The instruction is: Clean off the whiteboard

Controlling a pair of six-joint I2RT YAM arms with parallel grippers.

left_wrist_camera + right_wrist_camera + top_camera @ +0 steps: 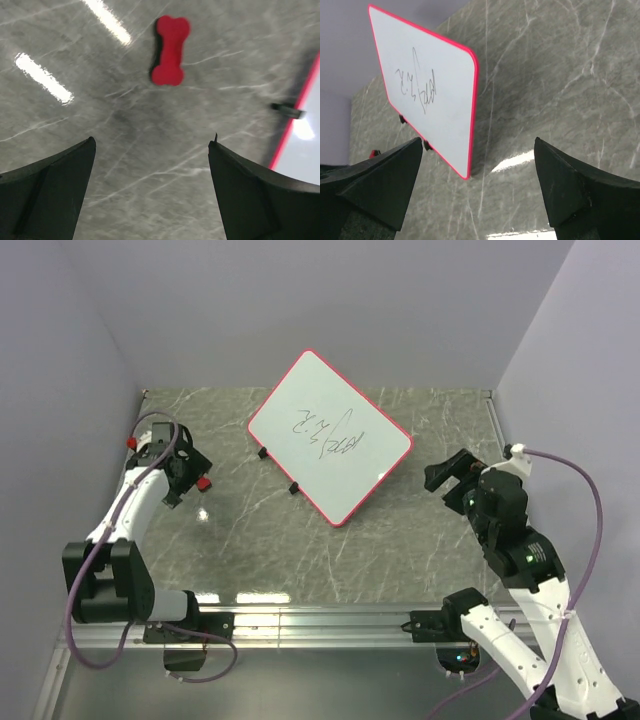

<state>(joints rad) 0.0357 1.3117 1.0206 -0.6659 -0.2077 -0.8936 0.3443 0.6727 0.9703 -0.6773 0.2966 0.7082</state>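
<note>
Left jaws spread (right jaws likewise), scribbled whiteboard point(330, 435) between them, well apart from both.

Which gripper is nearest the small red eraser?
The left gripper: it is open, and the bone-shaped red eraser lies just ahead of it. The right gripper sits on the other side of the whiteboard from the eraser.

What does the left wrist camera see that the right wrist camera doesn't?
Only the left wrist view clearly shows the red bone-shaped eraser, lying on the table ahead of the open left gripper. Only the right wrist view shows the black scribbles on the whiteboard, plus the purple wall. Both show the marbled table, the whiteboard's red rim and a black foot.
</note>
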